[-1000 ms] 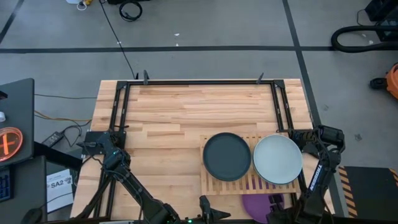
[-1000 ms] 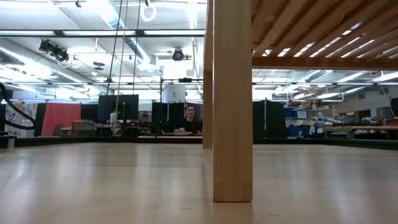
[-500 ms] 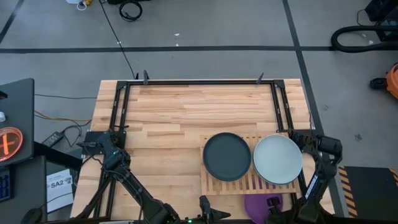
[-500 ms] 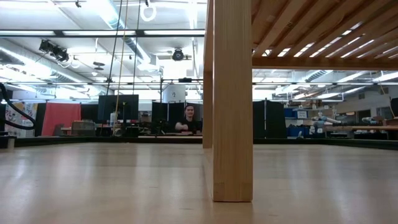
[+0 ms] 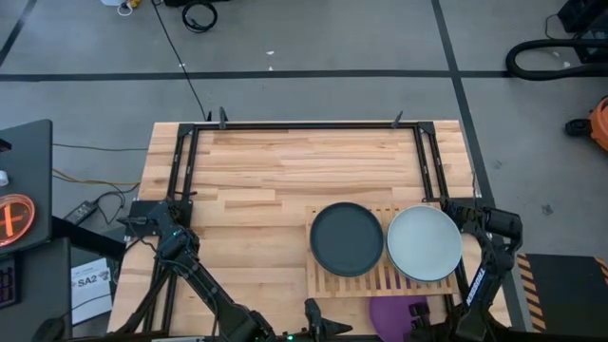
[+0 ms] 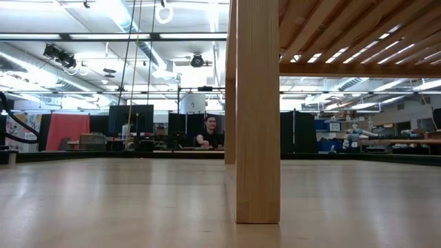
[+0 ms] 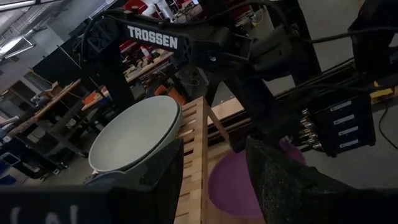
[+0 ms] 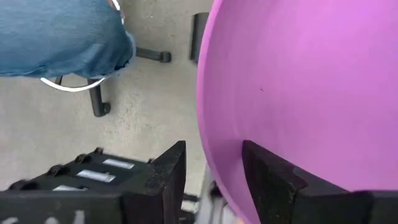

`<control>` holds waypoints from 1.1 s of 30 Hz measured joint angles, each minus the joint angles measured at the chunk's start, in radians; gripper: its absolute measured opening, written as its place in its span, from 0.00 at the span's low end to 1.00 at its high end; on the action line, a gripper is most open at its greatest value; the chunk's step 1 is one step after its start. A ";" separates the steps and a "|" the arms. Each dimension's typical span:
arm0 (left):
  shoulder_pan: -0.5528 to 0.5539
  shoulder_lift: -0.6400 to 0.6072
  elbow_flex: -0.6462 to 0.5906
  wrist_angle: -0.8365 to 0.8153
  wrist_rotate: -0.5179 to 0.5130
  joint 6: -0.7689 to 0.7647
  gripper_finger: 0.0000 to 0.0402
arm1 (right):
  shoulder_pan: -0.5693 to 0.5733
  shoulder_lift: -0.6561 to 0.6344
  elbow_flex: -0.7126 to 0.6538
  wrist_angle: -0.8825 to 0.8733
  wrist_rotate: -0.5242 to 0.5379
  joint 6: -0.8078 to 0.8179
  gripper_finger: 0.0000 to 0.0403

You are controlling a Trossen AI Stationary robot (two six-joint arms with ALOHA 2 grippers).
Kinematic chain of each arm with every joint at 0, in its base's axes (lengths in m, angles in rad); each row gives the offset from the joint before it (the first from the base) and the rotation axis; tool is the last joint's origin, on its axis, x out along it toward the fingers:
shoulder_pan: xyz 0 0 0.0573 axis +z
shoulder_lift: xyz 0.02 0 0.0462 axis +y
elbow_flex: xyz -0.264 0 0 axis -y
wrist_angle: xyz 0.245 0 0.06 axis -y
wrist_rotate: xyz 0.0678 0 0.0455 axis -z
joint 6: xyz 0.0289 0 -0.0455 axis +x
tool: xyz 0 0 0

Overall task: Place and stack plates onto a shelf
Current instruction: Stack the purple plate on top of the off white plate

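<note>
The slatted wooden shelf [image 5: 366,275] stands at the table's near right, and its leg [image 6: 256,110] shows in the low view. A dark navy plate [image 5: 347,238] and a pale blue-grey plate [image 5: 424,243] lie flat side by side on it. The pale plate [image 7: 134,134] also shows in the left wrist view. At the shelf's near edge is a purple plate [image 5: 391,310], with my right gripper [image 8: 211,177] not yet shut on it. My left gripper [image 7: 214,186] is open, high over the table's near edge left of the purple plate [image 7: 239,183], and touches nothing. My right gripper is about the purple plate's rim [image 8: 214,168], which runs between the two fingers. One finger [image 8: 267,177] lies over the plate's face and the other [image 8: 166,180] is outside the edge. The plate is not lifted, with floor showing past its rim.
A black metal frame [image 5: 313,125] runs along the table's far, left and right sides. Bare butcher-block top [image 5: 247,199] lies left of and beyond the shelf. A person's blue-trousered leg [image 8: 62,31] and a chair base show beyond the plate. Another person [image 6: 209,131] sits far back in the room.
My right arm has drawn a little toward the table's near edge. The purple plate stays in its place near the shelf's near edge and has barely shifted. Both plates on the shelf have stayed put.
</note>
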 joint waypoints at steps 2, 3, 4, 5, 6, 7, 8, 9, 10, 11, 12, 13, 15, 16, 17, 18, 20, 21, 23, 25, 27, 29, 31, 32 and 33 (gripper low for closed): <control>0.000 0.000 0.000 0.000 0.000 0.000 0.45 | 0.001 0.000 0.020 -0.025 -0.003 0.000 0.39; 0.000 0.000 0.000 0.000 0.000 0.000 0.45 | 0.001 0.000 0.027 -0.039 -0.004 0.000 0.38; 0.000 0.000 0.000 0.000 0.000 0.000 0.45 | 0.001 0.000 0.032 -0.050 -0.004 0.000 0.37; 0.000 0.000 0.000 0.000 0.000 0.000 0.45 | 0.000 0.000 0.034 -0.057 -0.003 0.000 0.36; 0.000 0.000 0.000 0.000 0.000 0.000 0.45 | 0.000 0.000 0.034 -0.061 -0.003 0.000 0.35; 0.000 0.000 0.000 0.000 0.000 0.000 0.45 | 0.000 0.000 0.034 -0.068 -0.001 0.000 0.34; 0.000 0.000 0.000 0.000 0.000 0.000 0.45 | 0.000 0.000 0.034 -0.075 0.003 0.000 0.33; 0.000 0.000 0.000 0.000 0.000 0.000 0.45 | 0.000 0.000 0.034 -0.079 0.009 0.000 0.32; 0.000 0.000 0.000 0.000 0.000 0.000 0.45 | 0.000 0.000 0.034 -0.080 0.012 -0.001 0.31; 0.000 0.000 0.000 0.000 0.000 0.000 0.45 | 0.000 0.000 0.034 -0.081 0.013 -0.002 0.29; 0.000 0.000 0.000 0.000 0.000 0.000 0.45 | 0.000 0.000 0.034 -0.082 0.013 -0.002 0.28; 0.000 0.000 0.000 0.000 0.000 0.000 0.45 | 0.000 0.000 0.034 -0.083 0.014 -0.003 0.26; 0.000 0.000 0.000 0.000 0.000 0.000 0.45 | 0.000 0.000 0.034 -0.084 0.015 -0.003 0.23; 0.000 0.000 0.000 0.000 0.000 0.000 0.45 | 0.000 0.000 0.034 -0.084 0.016 -0.003 0.21; 0.000 0.000 0.000 0.000 0.000 0.000 0.45 | 0.000 0.000 0.034 -0.084 0.017 -0.003 0.19; 0.000 0.000 0.000 0.000 0.000 0.000 0.45 | 0.000 0.000 0.034 -0.084 0.017 -0.003 0.17; 0.000 0.000 0.000 0.000 0.000 0.000 0.45 | 0.000 -0.001 0.034 -0.084 0.016 -0.006 0.13; 0.000 0.000 0.000 0.000 0.000 0.000 0.45 | 0.000 -0.001 0.034 -0.084 0.017 -0.006 0.12; 0.000 0.000 0.000 0.000 0.000 0.000 0.45 | 0.000 -0.002 0.035 -0.086 0.018 -0.007 0.09; 0.000 0.000 0.000 0.000 0.000 0.000 0.45 | 0.000 -0.003 0.035 -0.086 0.018 -0.007 0.08; 0.000 0.000 0.000 0.000 0.000 0.000 0.45 | 0.000 -0.003 0.036 -0.086 0.015 -0.007 0.08; 0.000 0.000 0.000 0.000 0.000 0.000 0.45 | -0.001 -0.003 0.036 -0.086 0.002 -0.007 0.08; 0.000 0.000 0.000 0.000 0.000 0.000 0.45 | -0.001 -0.003 0.036 -0.086 -0.008 -0.006 0.08; 0.000 0.000 0.000 0.000 0.000 0.000 0.45 | -0.001 -0.003 0.038 -0.087 -0.016 -0.007 0.08; 0.000 0.000 0.000 0.000 0.000 0.000 0.45 | -0.001 -0.003 0.044 -0.091 -0.024 -0.008 0.08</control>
